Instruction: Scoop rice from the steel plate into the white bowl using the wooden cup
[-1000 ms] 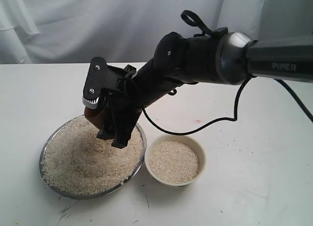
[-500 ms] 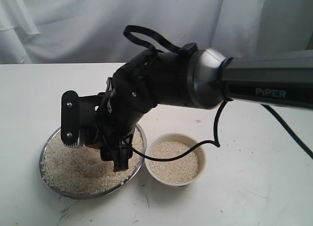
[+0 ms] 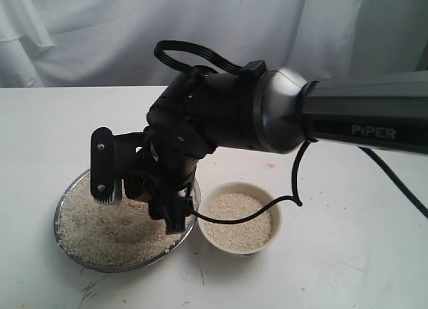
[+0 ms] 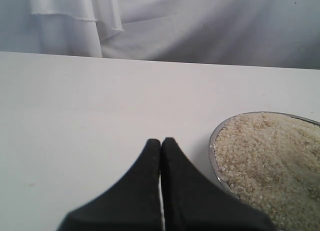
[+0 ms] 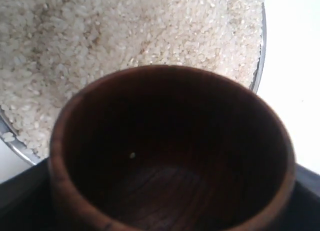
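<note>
My right gripper (image 3: 137, 195) reaches across to the steel plate (image 3: 65, 196) and is shut on the wooden cup (image 5: 170, 141). In the exterior view the fingers and wrist mostly hide the cup. It sits low over the rice (image 3: 100, 229) heaped in the plate. The right wrist view looks into its dark inside, which holds a single grain, with rice (image 5: 125, 31) just beyond its rim. The white bowl (image 3: 270, 199) stands right of the plate and holds rice (image 3: 237, 221). My left gripper (image 4: 161, 141) is shut and empty over the bare table, beside the plate's rim (image 4: 213, 141).
A black cable (image 3: 267, 209) from the right arm hangs over the white bowl. A white cloth (image 3: 80, 35) hangs behind the white table (image 3: 348, 255). The plate's rim (image 5: 261, 51) lies close to the cup.
The right wrist has turned partway and moved the cup a little sideways over the rice. The bowl and plate have not moved.
</note>
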Tool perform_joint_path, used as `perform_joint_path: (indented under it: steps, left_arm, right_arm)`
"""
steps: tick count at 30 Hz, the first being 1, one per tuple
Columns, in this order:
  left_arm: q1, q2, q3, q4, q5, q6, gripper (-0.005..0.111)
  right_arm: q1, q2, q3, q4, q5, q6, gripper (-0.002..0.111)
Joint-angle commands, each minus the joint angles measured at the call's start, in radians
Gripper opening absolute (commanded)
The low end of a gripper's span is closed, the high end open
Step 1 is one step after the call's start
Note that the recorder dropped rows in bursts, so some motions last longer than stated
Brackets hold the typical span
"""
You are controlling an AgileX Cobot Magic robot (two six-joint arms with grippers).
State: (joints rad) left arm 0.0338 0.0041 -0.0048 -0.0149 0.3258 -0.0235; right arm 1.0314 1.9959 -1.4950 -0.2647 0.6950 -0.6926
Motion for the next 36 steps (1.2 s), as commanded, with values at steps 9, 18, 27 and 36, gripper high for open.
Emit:
perform_joint_path:
  steps: [9,18,27,36]
  left_arm:
    - [0.002,-0.004,0.005,-0.002,-0.007,0.000,0.000]
    - [0.002,-0.004,0.005,-0.002,-0.007,0.000,0.000]
    - [0.002,-0.004,0.005,-0.002,-0.007,0.000,0.000]
    - [0.002,-0.004,0.005,-0.002,-0.007,0.000,0.000]
  right_arm:
    - [0.002,-0.026,0.001,0.102,-0.046,0.059,0.000]
    - [-0.012,-0.014,0.001,-0.175,-0.036,0.048,0.000]
    - [-0.014,0.039,0.001,-0.311,0.024,0.117,0.000]
    - [-0.014,0.037,0.001,-0.288,0.047,0.119,0.000]
